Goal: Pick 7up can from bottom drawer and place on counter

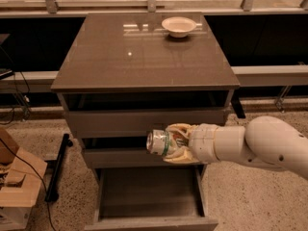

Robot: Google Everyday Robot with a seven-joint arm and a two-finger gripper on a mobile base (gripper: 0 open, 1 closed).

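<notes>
My gripper (174, 144) is shut on the 7up can (160, 142), which lies sideways with its silvery end pointing left. It hangs in front of the middle drawer's front, above the open bottom drawer (149, 196). The drawer's tray shows nothing inside. The counter (134, 57) is the glossy grey-brown slab on top of the cabinet, well above the can. My white arm comes in from the right.
A white bowl (179, 26) sits at the counter's far right. A cardboard box (17, 186) and a black bar (57, 167) stand on the floor at the left. A bench and rail run behind the cabinet.
</notes>
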